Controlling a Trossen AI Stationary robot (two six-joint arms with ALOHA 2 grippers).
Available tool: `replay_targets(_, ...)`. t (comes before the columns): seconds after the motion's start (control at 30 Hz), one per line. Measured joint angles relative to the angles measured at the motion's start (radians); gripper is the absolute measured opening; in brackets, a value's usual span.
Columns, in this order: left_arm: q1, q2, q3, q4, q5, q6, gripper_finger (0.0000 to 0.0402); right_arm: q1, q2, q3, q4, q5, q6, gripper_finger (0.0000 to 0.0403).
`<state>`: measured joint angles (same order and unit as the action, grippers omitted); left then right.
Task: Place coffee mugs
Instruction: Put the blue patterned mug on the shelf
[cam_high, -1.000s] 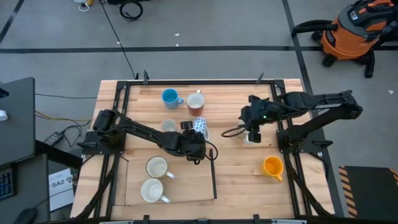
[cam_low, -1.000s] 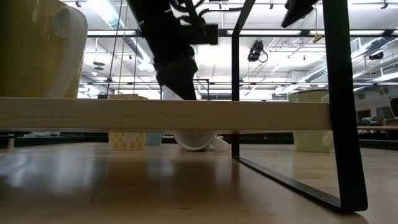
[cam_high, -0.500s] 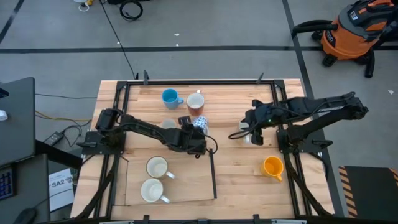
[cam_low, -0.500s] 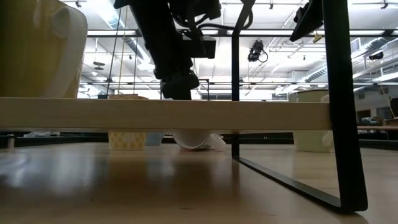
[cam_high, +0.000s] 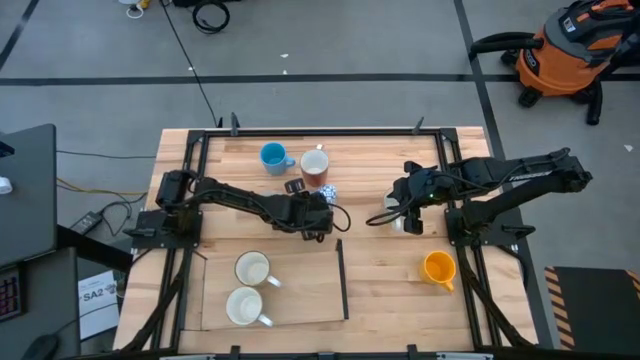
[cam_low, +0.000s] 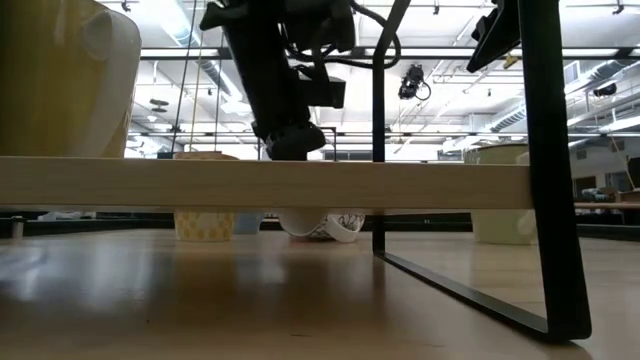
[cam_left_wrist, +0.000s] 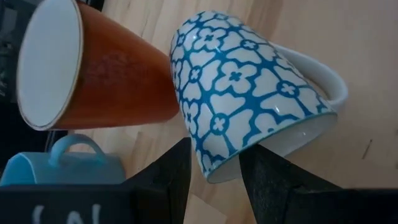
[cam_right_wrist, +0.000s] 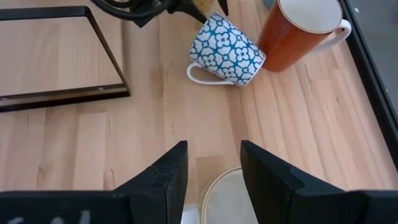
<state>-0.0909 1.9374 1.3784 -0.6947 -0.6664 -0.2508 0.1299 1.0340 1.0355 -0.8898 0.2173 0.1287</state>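
We judged the step in hand to be the pick-up of the white ceramic mug with the blue flower pattern (cam_left_wrist: 249, 93), which lay tipped on its side on the light wooden table (cam_high: 390, 270), touching the upright reddish-brown mug with the white inside (cam_right_wrist: 298, 34). The left claw (cam_left_wrist: 214, 171) stood at this mug with its fingers spread either side of the rim, not yet pinching it. The right claw (cam_right_wrist: 211, 177) hung over a pale round mug (cam_right_wrist: 227, 198) near the table's right side, fingers spread and holding nothing.

Two white mugs (cam_high: 250, 288) already stood inside the black-framed board (cam_high: 340, 285) at the near left; the blue mug (cam_high: 272, 155) waited at the far edge and the orange-yellow mug (cam_high: 438, 267) at the near right.

In our judgement, the next move called for pressing the left fingers onto the rim, lifting, righting the mug and carrying it to the board.
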Motion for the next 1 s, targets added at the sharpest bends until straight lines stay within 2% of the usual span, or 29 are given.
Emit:
replay_targets(0.33,0.016,0.045,0.000,0.035,0.020,0.001,0.0134,0.000,0.001,0.000,0.026,0.001,-0.025,0.0153)
replay_targets(0.73,0.017,0.045,0.000,0.052,0.004,-0.001,0.0045,0.000,0.001,0.000,0.040,0.000,-0.027,0.0153)
replay_targets(1.0,0.016,0.045,0.000,0.060,0.002,-0.002,0.0032,0.000,0.001,0.000,0.040,0.000,-0.027,0.0153)
